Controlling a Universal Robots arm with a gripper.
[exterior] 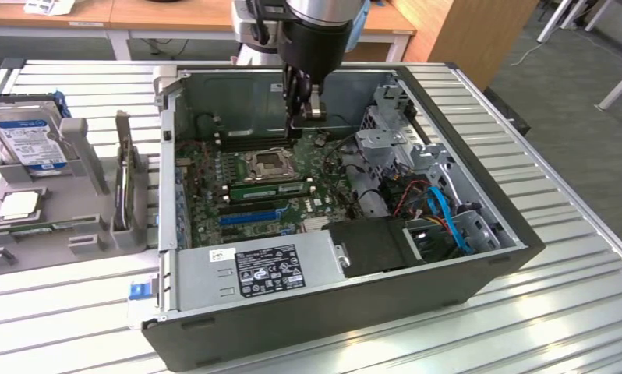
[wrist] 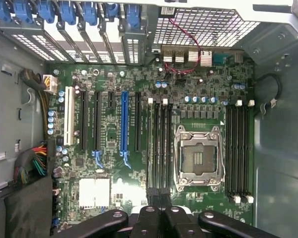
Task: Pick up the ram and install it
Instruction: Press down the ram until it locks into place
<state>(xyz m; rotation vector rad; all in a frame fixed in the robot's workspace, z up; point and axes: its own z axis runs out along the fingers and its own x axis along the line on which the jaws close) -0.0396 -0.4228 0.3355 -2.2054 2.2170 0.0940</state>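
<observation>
The gripper (exterior: 309,111) hangs closed above the open case (exterior: 519,234), its tips together with nothing visible between them, and it is well clear of the board below. The ram (exterior: 271,188) is not in its grasp. It stands on edge in the bank of black slots between the CPU socket (exterior: 267,164) and the blue slot (exterior: 251,216), its green face turned to the exterior camera. On that evidence the pick-up and placing look done. The ram seems level along the slot, but I cannot tell whether it is pressed fully home and latched, and that is the only part in doubt. The exterior view gives the gripper's height over the board and the ram's face. It also takes in the surface (exterior: 560,312) around the case, with a hard drive (exterior: 25,140) in a grey holder (exterior: 40,230) toward the exterior view's left. The wrist view looks straight down, so the gripper (wrist: 158,196) lines up with one end of the slot bank beside the CPU socket (wrist: 197,157). There everything is edge-on and dark, and I cannot tell which slot holds the ram. This view also gives the white end tabs of the second slot bank (wrist: 238,148) on the socket's other side, which looks unfilled, and the blue slot (wrist: 124,121).
</observation>
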